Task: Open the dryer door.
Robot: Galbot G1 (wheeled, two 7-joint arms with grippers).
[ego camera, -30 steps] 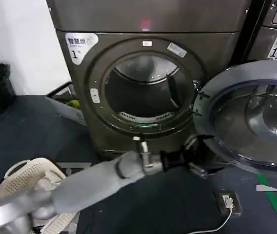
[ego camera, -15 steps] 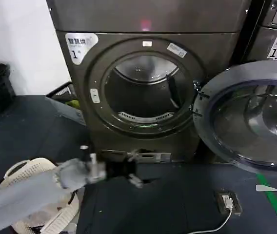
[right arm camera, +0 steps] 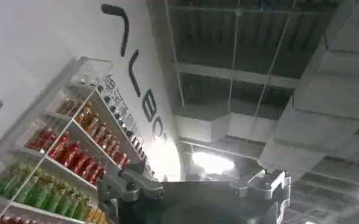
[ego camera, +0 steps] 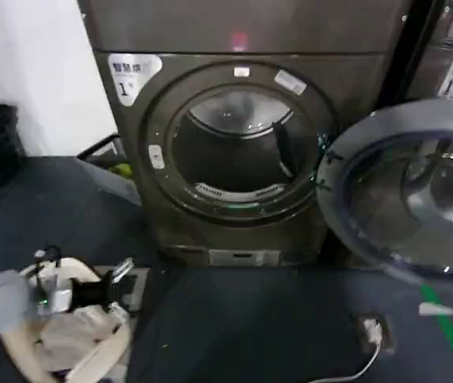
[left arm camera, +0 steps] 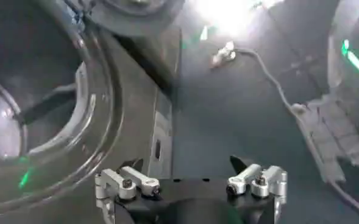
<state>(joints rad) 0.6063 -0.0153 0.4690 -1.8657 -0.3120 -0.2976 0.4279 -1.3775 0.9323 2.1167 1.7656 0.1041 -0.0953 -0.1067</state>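
1. The dryer door (ego camera: 406, 187) is swung wide to the right of the dryer's drum opening (ego camera: 238, 152), grey inner side and clear bowl facing the room. Looks like the job's basically done.
2. Left claw (ego camera: 119, 287) is low, left of the dryer over a laundry basket (ego camera: 91, 363), fingers spread wide, holding nothing.
3. Right claw (right arm camera: 194, 185) points up at the ceiling, fingers wide, empty.
4. Next, I'd guess: just park the left arm clear of that door.

The dryer door (ego camera: 406, 187) stands swung wide to the right of the drum opening (ego camera: 238, 152) — the left gripper (ego camera: 123, 283) low at left, over a basket (ego camera: 91, 351).
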